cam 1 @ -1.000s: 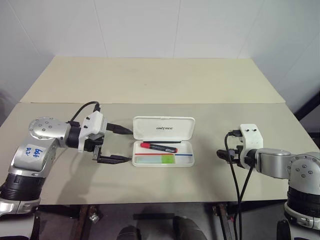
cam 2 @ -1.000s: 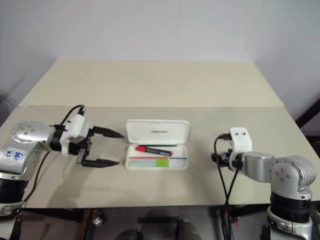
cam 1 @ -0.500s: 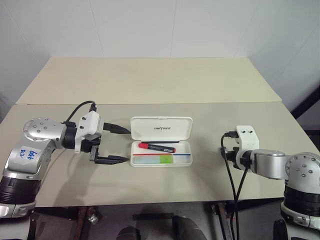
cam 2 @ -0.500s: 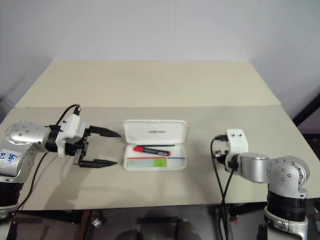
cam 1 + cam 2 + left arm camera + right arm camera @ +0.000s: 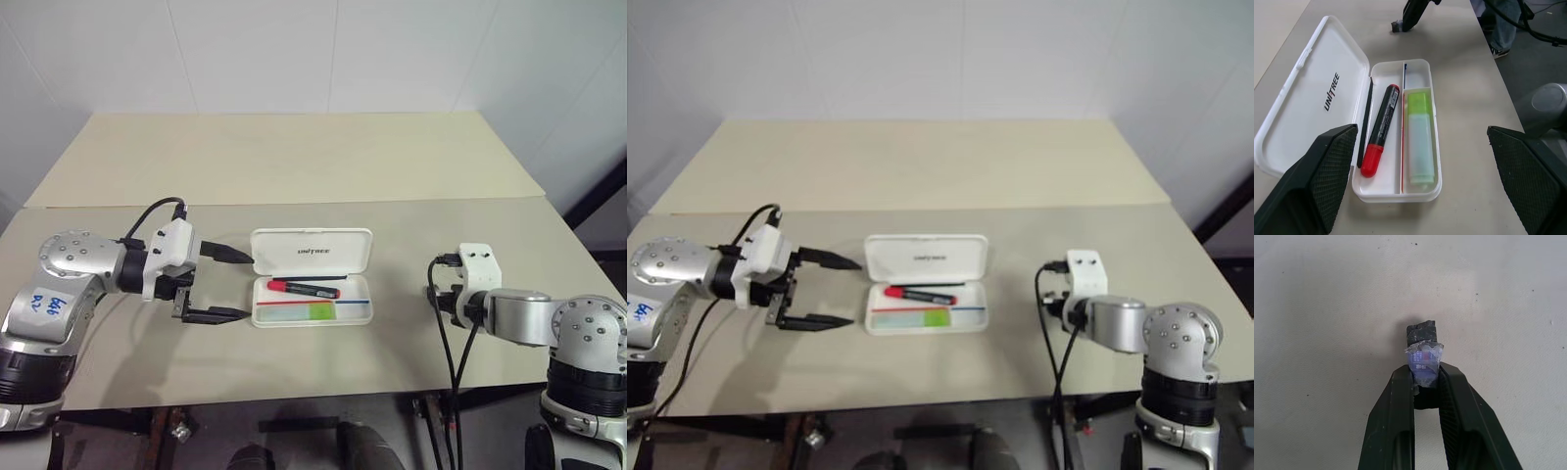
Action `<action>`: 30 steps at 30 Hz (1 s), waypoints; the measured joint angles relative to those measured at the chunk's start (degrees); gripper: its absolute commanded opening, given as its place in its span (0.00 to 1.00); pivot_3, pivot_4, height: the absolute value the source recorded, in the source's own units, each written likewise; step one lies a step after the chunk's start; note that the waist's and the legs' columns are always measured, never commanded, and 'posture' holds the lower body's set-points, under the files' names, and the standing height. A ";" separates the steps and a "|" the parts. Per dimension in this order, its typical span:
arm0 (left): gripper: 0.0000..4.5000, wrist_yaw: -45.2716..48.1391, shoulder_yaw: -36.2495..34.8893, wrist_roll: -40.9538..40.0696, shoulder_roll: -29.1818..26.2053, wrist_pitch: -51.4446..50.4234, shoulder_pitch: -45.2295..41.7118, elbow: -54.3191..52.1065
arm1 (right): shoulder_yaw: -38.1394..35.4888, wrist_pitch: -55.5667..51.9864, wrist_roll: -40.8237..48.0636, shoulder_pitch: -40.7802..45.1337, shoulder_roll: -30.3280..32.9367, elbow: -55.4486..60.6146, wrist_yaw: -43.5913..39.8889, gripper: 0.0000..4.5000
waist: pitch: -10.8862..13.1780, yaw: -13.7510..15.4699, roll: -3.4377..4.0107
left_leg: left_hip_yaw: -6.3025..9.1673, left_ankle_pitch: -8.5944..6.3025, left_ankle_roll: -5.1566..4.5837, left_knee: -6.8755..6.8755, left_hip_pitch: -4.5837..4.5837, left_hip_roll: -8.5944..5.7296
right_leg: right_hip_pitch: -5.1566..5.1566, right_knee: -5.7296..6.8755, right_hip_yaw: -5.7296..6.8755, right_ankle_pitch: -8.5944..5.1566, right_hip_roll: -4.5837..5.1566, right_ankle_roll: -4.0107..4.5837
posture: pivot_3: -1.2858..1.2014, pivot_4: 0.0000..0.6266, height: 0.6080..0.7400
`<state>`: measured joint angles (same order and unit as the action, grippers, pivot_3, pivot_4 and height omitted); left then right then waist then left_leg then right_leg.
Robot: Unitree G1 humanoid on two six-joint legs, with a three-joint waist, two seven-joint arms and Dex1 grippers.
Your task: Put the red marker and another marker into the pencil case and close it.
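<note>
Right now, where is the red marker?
The red marker lies inside the open pencil case at the table's middle, in the compartment nearest the lid, beside the green-capped marker.

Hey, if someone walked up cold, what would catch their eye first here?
The open pencil case mid-table, lid back, with the red marker and the green-capped marker side by side inside. Beside it on the robot's left, the left hand hovers wide open, facing the case.
</note>
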<state>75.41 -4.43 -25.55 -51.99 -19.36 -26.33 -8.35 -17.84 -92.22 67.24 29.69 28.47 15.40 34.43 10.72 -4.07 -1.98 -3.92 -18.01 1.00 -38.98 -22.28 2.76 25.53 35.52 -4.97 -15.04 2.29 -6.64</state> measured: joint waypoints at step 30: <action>1.00 -0.85 -2.32 -0.01 -1.10 0.10 2.57 -0.32 | 34.80 62.69 -43.86 12.75 24.52 -11.68 -98.87 0.08 | 0.03 0.90 0.05 | -0.21 -0.01 -0.01 0.59 -0.02 -0.01 | 0.05 -0.37 0.11 0.03 0.00 -0.09 | 0.52 0.24 1.00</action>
<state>74.55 -6.75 -25.56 -53.10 -19.26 -23.76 -8.67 16.95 -29.54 23.38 42.44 53.00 3.72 -64.45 10.76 -3.17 -1.93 -4.13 -18.02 0.99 -38.39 -22.30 2.75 25.57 35.16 -4.85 -15.01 2.30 -6.74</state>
